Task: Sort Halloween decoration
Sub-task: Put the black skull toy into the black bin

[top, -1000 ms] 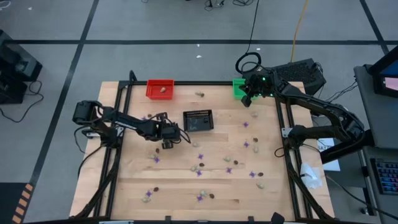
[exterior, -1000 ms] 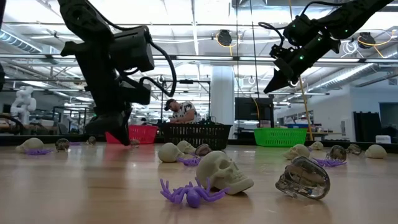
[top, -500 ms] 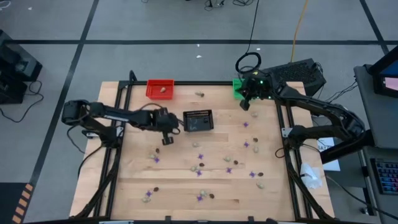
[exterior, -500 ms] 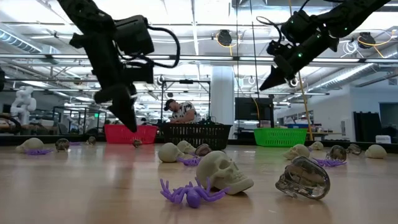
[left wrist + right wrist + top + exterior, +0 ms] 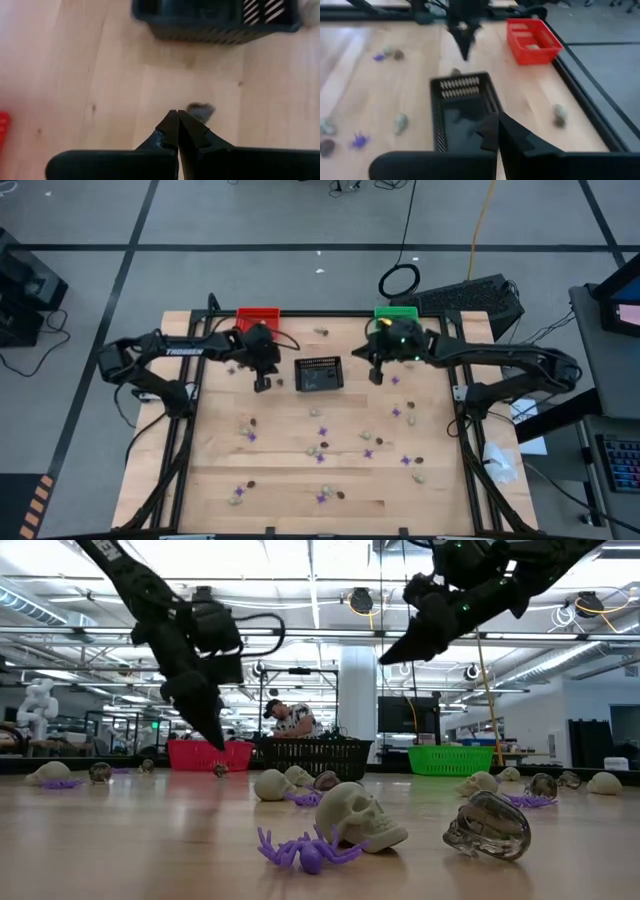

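The trinkets lie scattered over the table's near half. In the low view they are a purple spider, a pale skull and a dark glassy skull. My left gripper hangs shut above the table between the red basket and the black basket. A small grey-brown bit lies on the wood just past its tips. My right gripper is shut in the air at the black basket's right side.
The green basket stands at the far edge behind the right arm. One pale lump sits in the red basket, and another lies on the table near the far edge. A person shows far off beyond the table.
My left gripper has risen from the table and moved toward the far edge, up beside the black basket's left side. My right gripper has swung from above the green basket toward the table's left and near side, to the black basket's right side.
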`<control>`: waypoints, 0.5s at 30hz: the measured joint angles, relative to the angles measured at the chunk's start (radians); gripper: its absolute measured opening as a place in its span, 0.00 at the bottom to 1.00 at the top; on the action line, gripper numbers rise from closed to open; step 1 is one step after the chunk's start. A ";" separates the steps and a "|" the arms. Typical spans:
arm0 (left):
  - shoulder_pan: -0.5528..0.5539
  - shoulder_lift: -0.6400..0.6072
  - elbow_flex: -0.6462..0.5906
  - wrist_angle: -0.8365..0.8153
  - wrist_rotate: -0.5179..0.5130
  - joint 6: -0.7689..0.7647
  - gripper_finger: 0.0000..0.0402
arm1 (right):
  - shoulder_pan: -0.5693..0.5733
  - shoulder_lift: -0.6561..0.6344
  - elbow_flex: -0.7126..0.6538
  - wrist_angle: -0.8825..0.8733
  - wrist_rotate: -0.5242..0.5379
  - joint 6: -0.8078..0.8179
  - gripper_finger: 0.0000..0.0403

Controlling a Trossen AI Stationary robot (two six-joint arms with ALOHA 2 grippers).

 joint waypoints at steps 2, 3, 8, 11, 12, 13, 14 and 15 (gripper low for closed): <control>0.018 0.028 -0.005 0.015 0.032 0.026 0.00 | 0.031 0.032 0.002 0.054 0.002 0.024 0.00; 0.021 0.044 -0.010 0.016 0.051 0.039 0.00 | 0.044 0.047 0.006 0.062 0.006 0.033 0.00; 0.009 0.114 -0.025 0.093 0.072 0.054 0.00 | 0.108 0.126 0.065 0.066 0.077 0.044 0.00; -0.007 0.137 -0.037 0.125 0.097 0.053 0.00 | 0.134 0.165 0.106 0.061 0.077 0.045 0.00; -0.014 0.137 -0.041 0.133 0.106 0.047 0.00 | 0.142 0.176 0.117 0.056 0.077 0.045 0.00; -0.024 0.138 -0.045 0.135 0.109 0.040 0.00 | 0.150 0.187 0.129 0.052 0.077 0.045 0.00; -0.034 0.138 -0.049 0.138 0.113 0.036 0.00 | 0.156 0.196 0.140 0.051 0.077 0.049 0.00; -0.047 0.136 -0.054 0.138 0.116 0.032 0.00 | 0.163 0.206 0.148 0.048 0.077 0.051 0.00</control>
